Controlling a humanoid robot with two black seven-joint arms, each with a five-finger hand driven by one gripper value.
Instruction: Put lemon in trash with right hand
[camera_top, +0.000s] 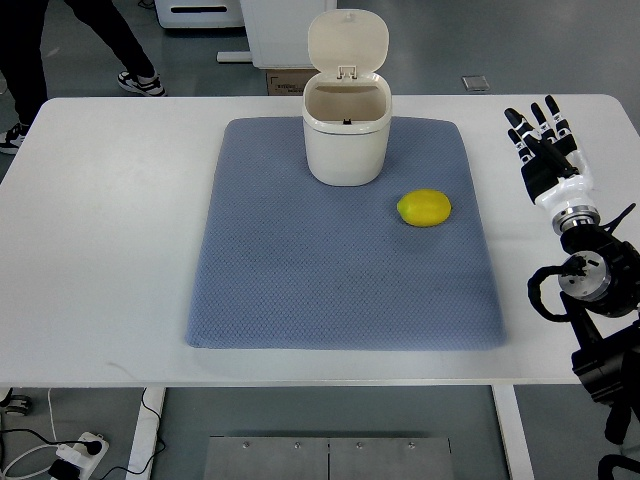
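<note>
A white counter carries a blue-grey mat; on it stands a cream trash bin (lid up). The right hand hovers off the mat, fingers extended, empty. The lemon lies on the mat, near the bin.

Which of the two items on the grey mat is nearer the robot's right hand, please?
The lemon: it lies closer to the right hand than the open trash bin.

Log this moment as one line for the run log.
right hand: open, over table, right of mat | yellow lemon: on blue-grey mat, untouched | cream plastic trash bin: lid up | left hand: not in view
</note>
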